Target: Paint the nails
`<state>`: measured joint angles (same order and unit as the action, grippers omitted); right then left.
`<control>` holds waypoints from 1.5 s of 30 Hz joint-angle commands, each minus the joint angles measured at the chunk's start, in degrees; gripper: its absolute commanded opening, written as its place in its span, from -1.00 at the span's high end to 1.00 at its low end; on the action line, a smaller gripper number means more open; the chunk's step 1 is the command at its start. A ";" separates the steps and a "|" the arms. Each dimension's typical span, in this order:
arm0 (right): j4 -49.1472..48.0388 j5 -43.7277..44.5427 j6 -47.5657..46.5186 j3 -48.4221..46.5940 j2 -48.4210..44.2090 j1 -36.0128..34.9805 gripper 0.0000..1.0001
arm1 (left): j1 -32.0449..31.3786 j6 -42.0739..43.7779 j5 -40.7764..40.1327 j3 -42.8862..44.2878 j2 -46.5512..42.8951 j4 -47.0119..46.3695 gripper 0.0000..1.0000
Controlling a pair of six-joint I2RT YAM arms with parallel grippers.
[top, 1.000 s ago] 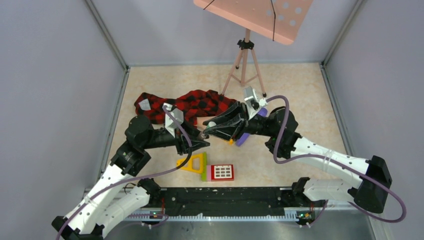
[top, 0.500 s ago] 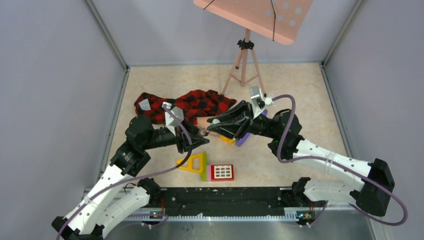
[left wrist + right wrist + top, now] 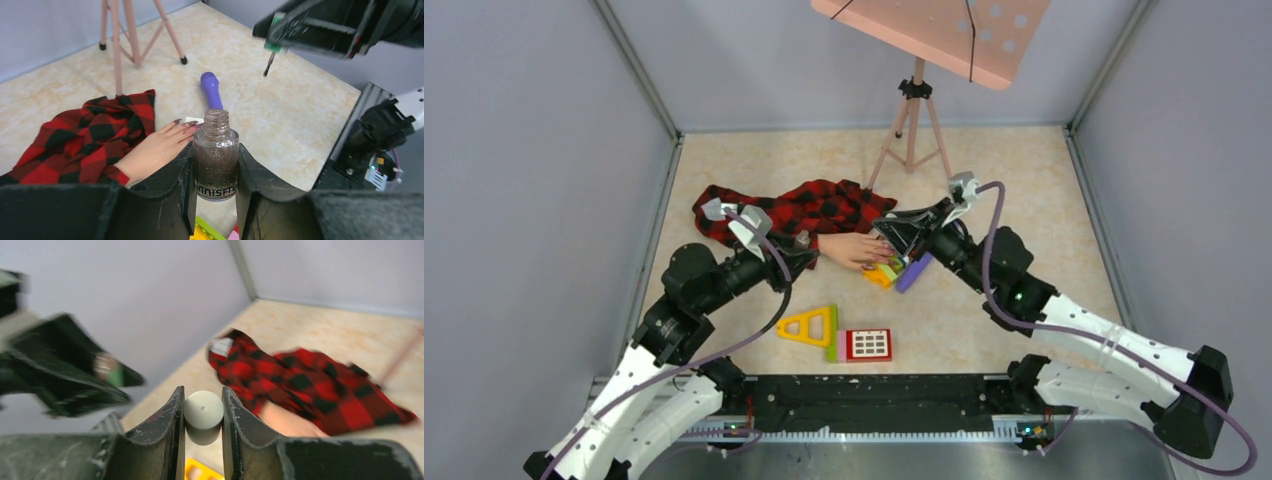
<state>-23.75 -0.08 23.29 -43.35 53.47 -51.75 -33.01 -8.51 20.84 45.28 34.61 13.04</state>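
Top external view: the surface point(image 3: 1024, 200) is a beige marbled sheet enclosed by plain grey walls point(image 3: 544, 150) at the left, right and top of the frame. A pink tripod point(image 3: 912, 120) stands at upper centre and carries a pink perforated board point(image 3: 934, 25). A black rail point(image 3: 874, 400) runs along the lower edge.

The mannequin hand point(image 3: 852, 248) lies flat at frame centre, with its plaid sleeve point(image 3: 809, 208) spreading to the upper left.

Left hand point(image 3: 215, 150): clamped on an upright, uncapped glitter bottle point(image 3: 216, 160). The nails point(image 3: 184, 123) show at centre of the left wrist view, just left of the bottle neck.

Right hand point(image 3: 202, 392): clamped on the brush cap point(image 3: 203, 411). In the left wrist view its brush tip hangs at upper right, well apart from the nails.

A yellow triangle point(image 3: 812, 325) and a red grid tile point(image 3: 868, 344) lie at lower centre.
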 commanded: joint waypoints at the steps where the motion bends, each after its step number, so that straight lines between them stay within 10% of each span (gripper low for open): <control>1: 5.24 13.00 0.89 4.53 0.45 2.17 1.00 | 0.32 0.80 -7.40 -1.28 -1.35 -2.49 1.00; 45: -31.88 24.62 12.81 19.20 32.89 7.89 1.00 | 0.32 3.12 -9.77 -1.24 0.42 -0.72 1.00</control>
<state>-51.90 22.76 35.20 -22.81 85.14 -43.27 -32.97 -5.85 11.46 44.01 35.03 13.89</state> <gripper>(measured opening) 0.233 0.338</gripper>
